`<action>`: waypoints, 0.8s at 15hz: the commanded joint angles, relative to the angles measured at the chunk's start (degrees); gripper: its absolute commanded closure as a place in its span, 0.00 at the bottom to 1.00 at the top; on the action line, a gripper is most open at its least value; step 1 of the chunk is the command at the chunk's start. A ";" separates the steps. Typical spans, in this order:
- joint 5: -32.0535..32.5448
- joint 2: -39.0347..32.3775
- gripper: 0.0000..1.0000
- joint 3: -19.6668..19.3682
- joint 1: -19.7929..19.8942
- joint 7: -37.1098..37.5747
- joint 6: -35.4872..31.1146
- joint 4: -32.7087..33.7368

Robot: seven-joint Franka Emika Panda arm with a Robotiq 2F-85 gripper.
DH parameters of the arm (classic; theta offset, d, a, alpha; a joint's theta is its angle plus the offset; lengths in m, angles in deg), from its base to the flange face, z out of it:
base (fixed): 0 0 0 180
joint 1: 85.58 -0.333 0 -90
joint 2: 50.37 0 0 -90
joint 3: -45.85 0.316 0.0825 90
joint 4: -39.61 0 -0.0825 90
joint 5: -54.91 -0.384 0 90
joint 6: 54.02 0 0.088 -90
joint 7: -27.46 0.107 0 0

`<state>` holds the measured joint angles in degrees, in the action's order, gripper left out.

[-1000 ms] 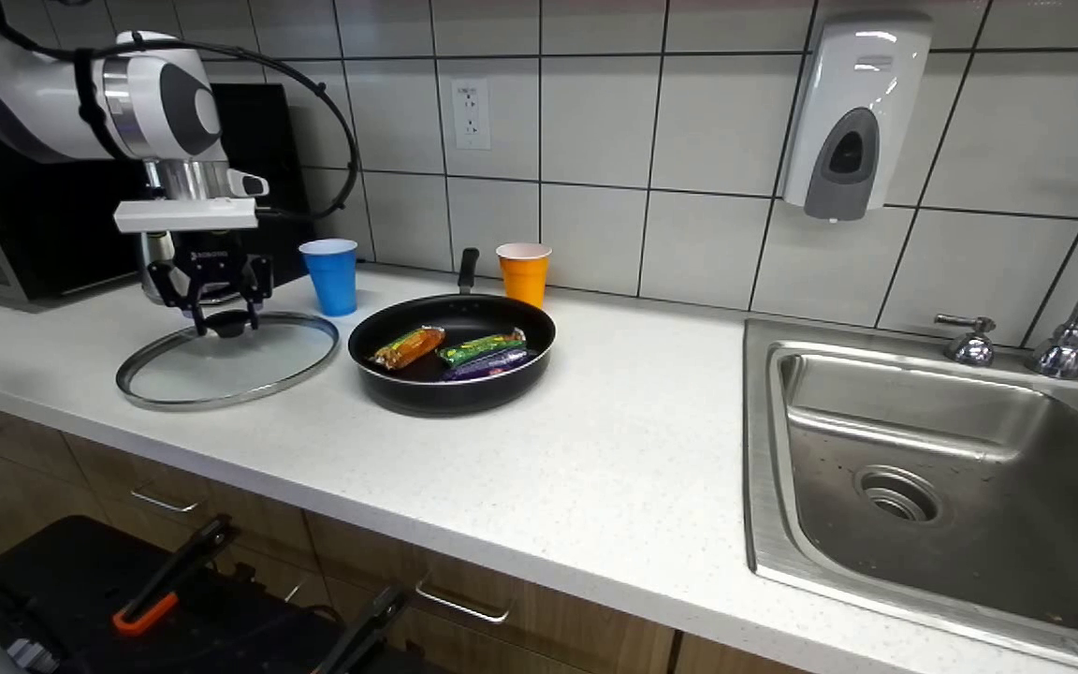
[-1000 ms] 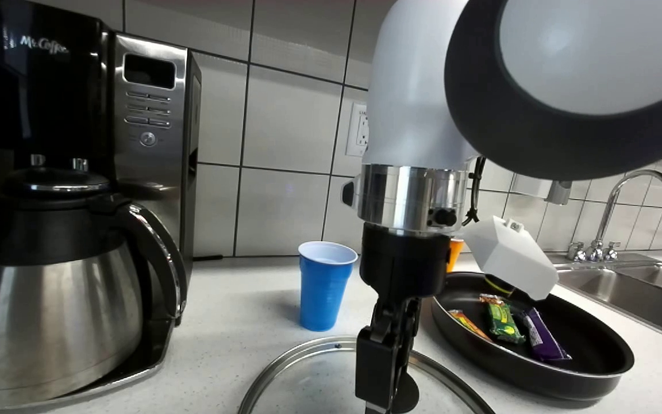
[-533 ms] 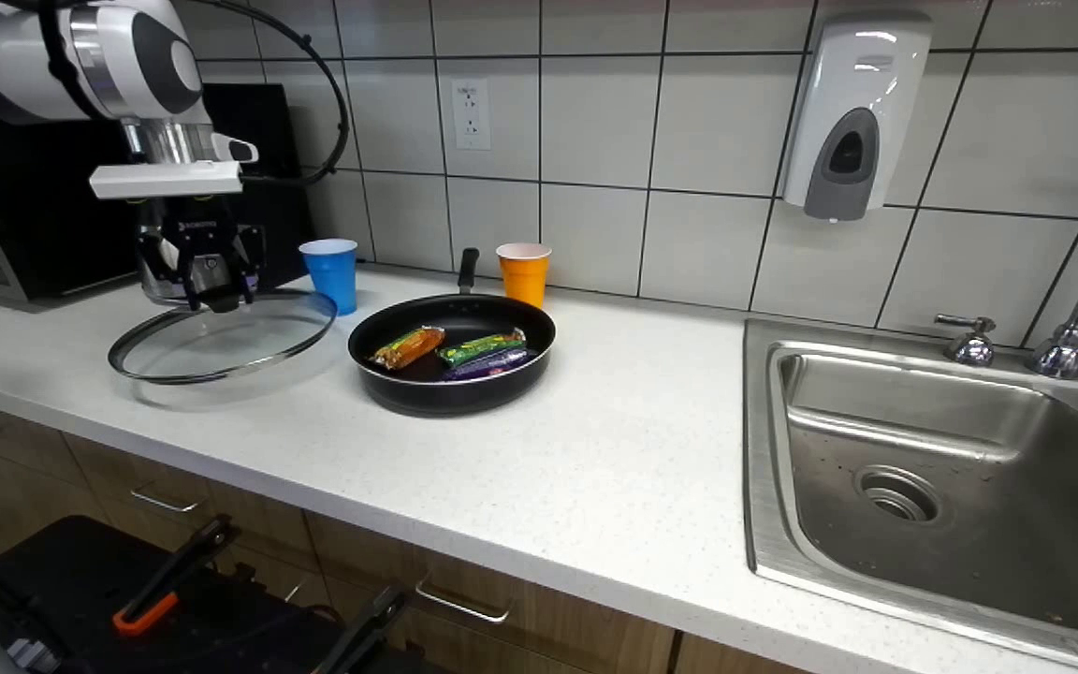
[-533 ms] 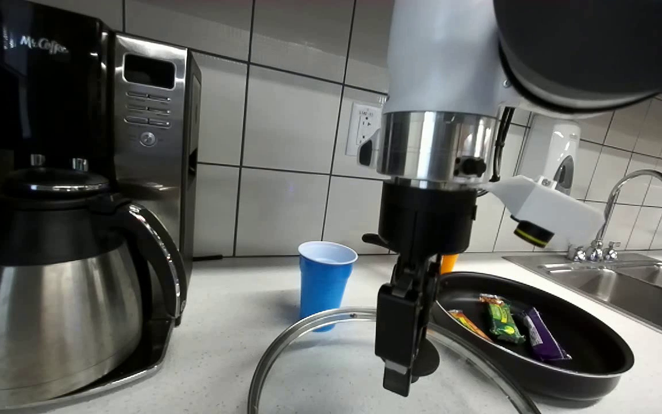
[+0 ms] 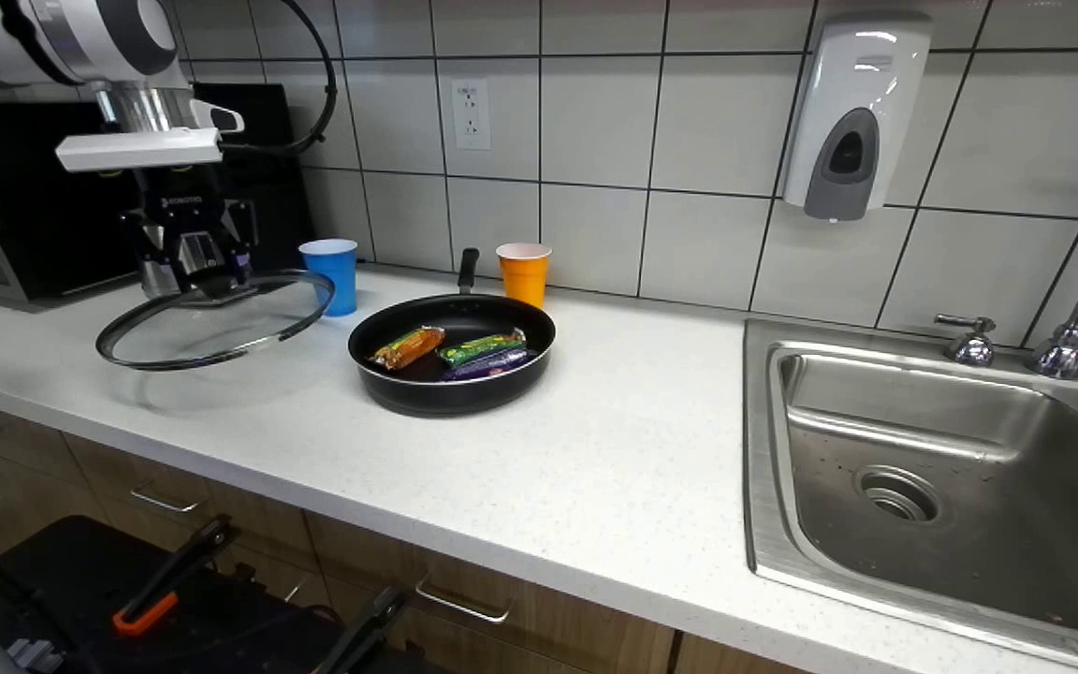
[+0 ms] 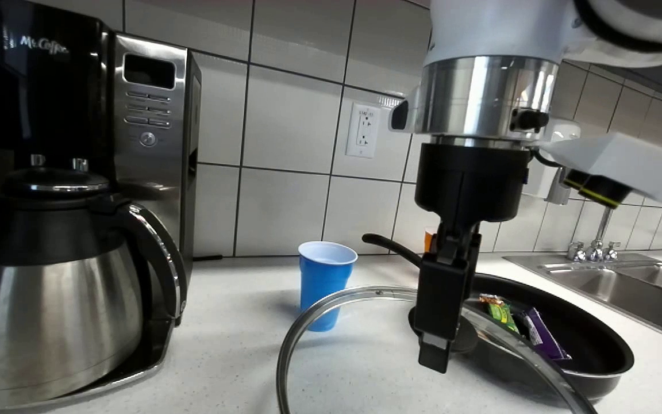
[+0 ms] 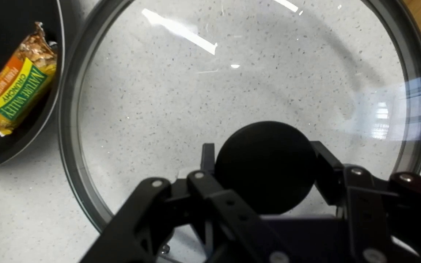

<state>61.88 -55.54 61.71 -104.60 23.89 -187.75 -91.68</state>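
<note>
My gripper [image 7: 263,159] is shut on the round black knob [image 7: 265,173] of a glass lid [image 7: 232,98], one finger against each side. The lid, with its metal rim, hangs above the white counter, its faint shadow below. In an exterior view the gripper [image 5: 213,279] is left of a black frying pan [image 5: 450,400]. Inside the pan lie an orange bar [image 5: 410,347], a green bar [image 5: 481,347] and a purple bar [image 5: 489,365]. The knob [image 6: 466,338] shows partly behind a finger in an exterior view; there the lid's lower part is cut off.
A blue cup [image 5: 333,281] stands just behind the lid. Behind the pan is an orange cup [image 5: 525,273], near the pan's handle [image 5: 468,270]. A coffee maker [image 6: 55,316], a black microwave [image 5: 34,187] and a steel sink [image 5: 764,449] also occupy the counter.
The lid has risen from the counter in my gripper, which has gone up and somewhat left in an exterior view. Grip unchanged; pan, bars and cups have stayed put.
</note>
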 commanded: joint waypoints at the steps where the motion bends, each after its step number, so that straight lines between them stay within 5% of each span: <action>1: -0.63 7.70 0.61 0.05 1.04 3.24 2.19 -4.94; 12: -0.17 17.19 0.61 -4.29 5.86 5.21 0.69 -15.05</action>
<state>61.71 -44.03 58.17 -100.53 29.07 -187.48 -104.00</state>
